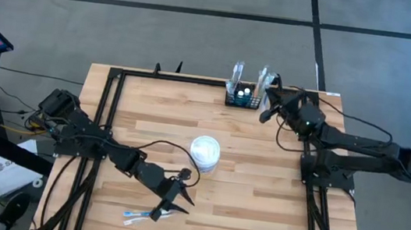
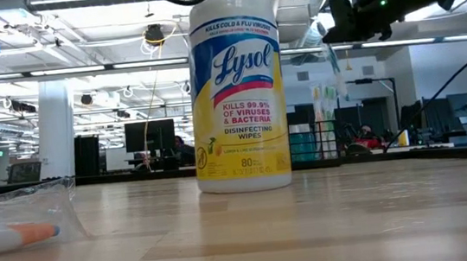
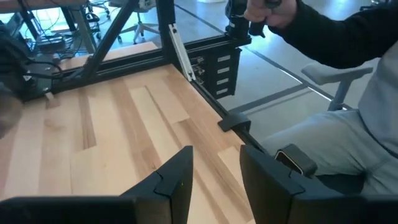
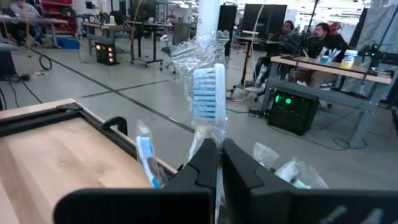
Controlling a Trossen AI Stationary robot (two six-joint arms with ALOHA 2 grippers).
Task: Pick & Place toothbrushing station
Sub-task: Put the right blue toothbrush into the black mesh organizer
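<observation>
Right gripper (image 1: 268, 99) sat over the rack (image 1: 243, 98) at the table's (image 1: 257, 208) far edge, fingers pinched shut on a wrapped toothbrush (image 4: 208, 93). Brush stood upright, bristle head up, long axis vertical, so the next drop looked to be straight down into a slot. Whether its tail was already in the rack, I couldn't tell.

Rack already held at least one more wrapped brush (image 4: 145, 155) and small white-capped items, too small to name.

Left gripper (image 1: 173, 196) hovered well above the table at the near edge, jaws partly open with nothing between them. Another wrapped brush (image 1: 140, 215) lay flat below it, axis roughly along the near edge. Left arm was clearly nearer for that one; rack was well apart, across the table.

Wipes tub (image 1: 205, 152) stood mid-table between them.
</observation>
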